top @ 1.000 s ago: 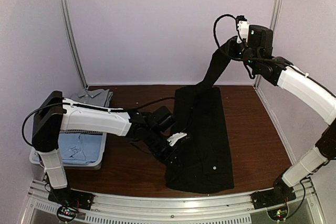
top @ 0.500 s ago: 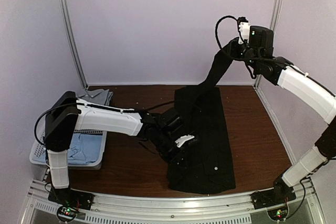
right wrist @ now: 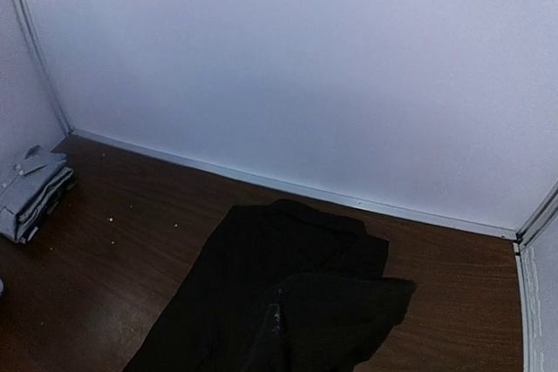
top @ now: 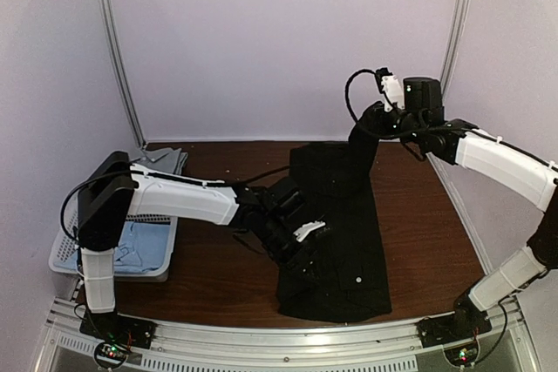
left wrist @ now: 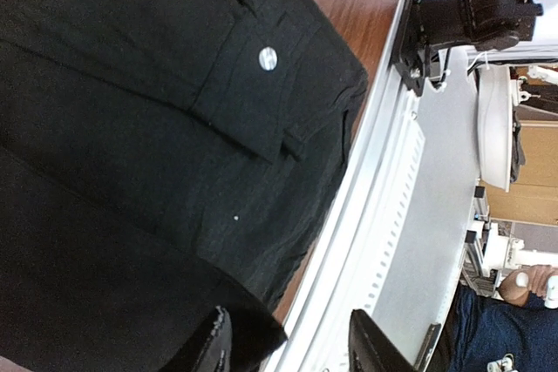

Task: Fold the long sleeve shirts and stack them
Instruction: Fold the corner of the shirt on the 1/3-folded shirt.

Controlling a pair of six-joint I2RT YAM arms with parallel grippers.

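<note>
Lying spread along the middle of the brown table, the black shirt runs from the back wall to the near edge, with a small white dot near its front hem. The dot is also clear in the left wrist view. Right gripper is raised above the shirt's far end, clenched on a black fold or sleeve that hangs from it down to the rest of the garment. Its fingers are only faintly visible in its own wrist view, against the dark cloth. Left gripper sits low at the shirt's left edge, fingers spread apart, released, with a corner of black cloth lying between them. Grey shirt is folded at the back left corner. Light blue shirt sits in the white basket at the left edge.
</note>
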